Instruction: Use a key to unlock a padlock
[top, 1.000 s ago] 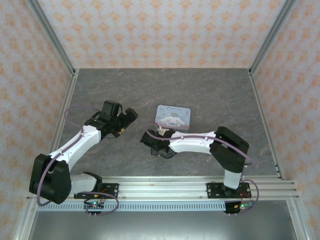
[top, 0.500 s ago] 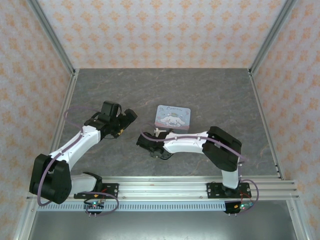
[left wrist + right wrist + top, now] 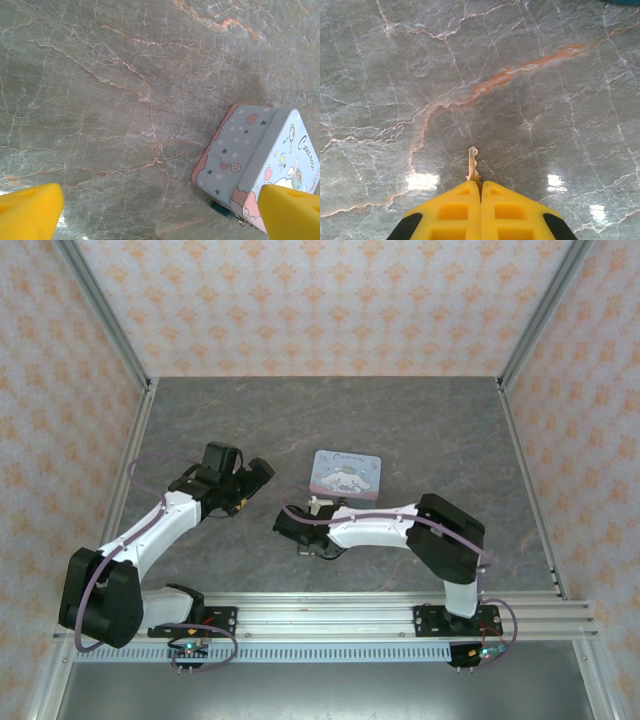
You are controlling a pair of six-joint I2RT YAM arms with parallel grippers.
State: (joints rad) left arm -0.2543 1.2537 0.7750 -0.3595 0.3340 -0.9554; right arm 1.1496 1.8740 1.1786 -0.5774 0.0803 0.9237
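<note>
Right gripper (image 3: 481, 194) pinched shut on the key (image 3: 473, 165), blade protruding ahead. Left gripper (image 3: 160, 212) spread wide above the table (image 3: 100, 100); padlock (image 3: 221, 208) just beside the tin (image 3: 250, 160).

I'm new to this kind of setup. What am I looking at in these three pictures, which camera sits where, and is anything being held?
These are two robot arms bolted to the near edge of a marble-patterned table. The overhead picture looks down from behind them, with the left arm on the left and the right arm on the right. The other two pictures come from a small camera on each wrist, so the yellow fingertips at the bottom belong to that arm. On the table lies a pale cartoon-printed tin. In the left wrist picture a small teal piece, probably the padlock, peeks out at the tin's edge. The left arm's jaws stand wide open and hold nothing. The right arm's jaws are shut on a thin golden key, whose tip sticks out ahead of them.
</note>
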